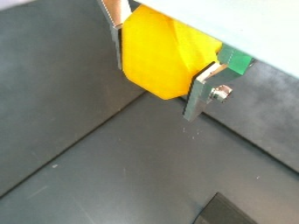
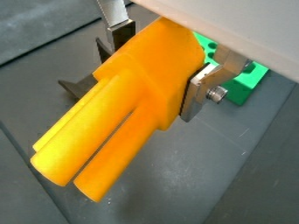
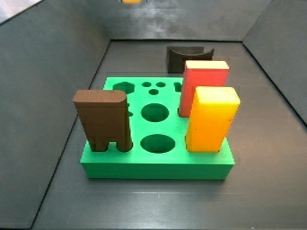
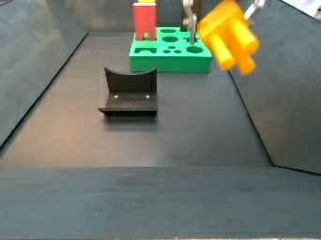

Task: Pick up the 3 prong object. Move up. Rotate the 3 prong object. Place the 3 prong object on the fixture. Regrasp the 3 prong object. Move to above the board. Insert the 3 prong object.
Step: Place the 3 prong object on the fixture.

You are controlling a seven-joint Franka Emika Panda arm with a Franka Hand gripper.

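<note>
My gripper (image 2: 152,74) is shut on the 3 prong object (image 2: 117,122), a yellow-orange piece whose prongs stick out past the fingers (image 2: 195,94). The piece (image 1: 163,54) also fills the gap between the silver plates of my gripper (image 1: 158,87). In a side view the gripper (image 4: 221,9) holds the piece (image 4: 230,37) tilted, high above the floor and to the right of the fixture (image 4: 129,92) and the green board (image 4: 170,58). From the opposite side only a sliver of the piece (image 3: 132,2) shows at the top edge. The fixture (image 3: 188,56) stands behind the board (image 3: 126,153).
On the board stand a tall brown two-legged block (image 3: 102,119), a red block (image 3: 204,83) and a tall yellow-orange block (image 3: 213,117). Round holes of several sizes lie between them. Sloped dark walls (image 4: 38,84) enclose the floor on both sides.
</note>
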